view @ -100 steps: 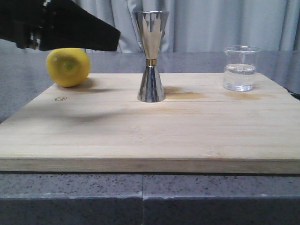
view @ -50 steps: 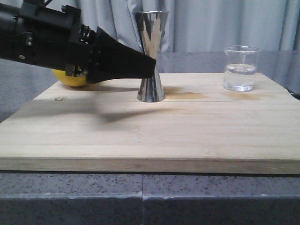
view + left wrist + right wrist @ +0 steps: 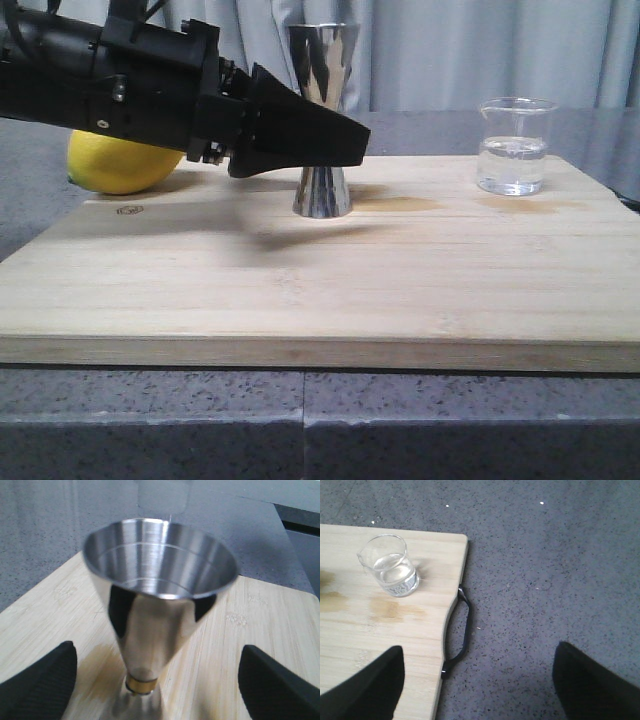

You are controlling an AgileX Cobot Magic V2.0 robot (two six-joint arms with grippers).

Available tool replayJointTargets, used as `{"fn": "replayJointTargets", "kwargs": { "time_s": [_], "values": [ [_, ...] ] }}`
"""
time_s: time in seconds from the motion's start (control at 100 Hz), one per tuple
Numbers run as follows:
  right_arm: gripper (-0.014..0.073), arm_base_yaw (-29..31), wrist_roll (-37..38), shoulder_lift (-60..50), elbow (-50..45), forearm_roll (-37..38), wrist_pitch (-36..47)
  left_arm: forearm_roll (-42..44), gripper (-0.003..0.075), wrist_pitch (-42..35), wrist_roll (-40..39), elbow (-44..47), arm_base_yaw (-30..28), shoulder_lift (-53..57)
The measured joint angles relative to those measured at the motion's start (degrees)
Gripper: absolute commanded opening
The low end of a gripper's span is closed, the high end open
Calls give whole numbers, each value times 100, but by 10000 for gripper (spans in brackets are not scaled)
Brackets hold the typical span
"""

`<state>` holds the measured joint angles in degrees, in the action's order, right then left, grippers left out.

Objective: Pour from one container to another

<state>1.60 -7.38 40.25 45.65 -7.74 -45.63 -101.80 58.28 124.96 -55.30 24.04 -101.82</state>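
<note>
The small clear glass beaker (image 3: 515,146) stands at the back right of the wooden board, about half full of clear liquid; the right wrist view also shows the beaker (image 3: 388,566). The shiny steel hourglass cup (image 3: 322,120) stands upright at the back middle. My left gripper (image 3: 352,142) is open, with its black fingers on either side of the steel cup (image 3: 155,595) at waist height and not touching it. My right gripper (image 3: 480,685) is open and holds nothing. It hangs over the board's right edge, well short of the beaker, and is out of the front view.
A yellow lemon (image 3: 118,160) lies at the board's back left, partly behind my left arm. The wooden cutting board (image 3: 300,290) rests on a grey speckled counter (image 3: 545,555), and its black handle (image 3: 461,630) sticks out on the right side. A curtain hangs behind.
My left arm has swung in from the left and come down, bringing its open fingers around the steel cup. The lemon now sits a little further left. The beaker has not moved.
</note>
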Motion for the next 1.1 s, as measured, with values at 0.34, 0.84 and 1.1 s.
{"fn": "replayJointTargets", "kwargs": {
  "time_s": [0.34, 0.84, 1.1],
  "values": [
    [552, 0, 0, 0, 0, 0, 0, 0, 608, 0, 0, -14, 0, 0],
    [552, -34, 0, 0, 0, 0, 6, 0, 608, -335, 0, -182, 114, 0],
    [552, -34, 0, 0, 0, 0, 6, 0, 608, -450, 0, -182, 201, 0]
  ]
}}
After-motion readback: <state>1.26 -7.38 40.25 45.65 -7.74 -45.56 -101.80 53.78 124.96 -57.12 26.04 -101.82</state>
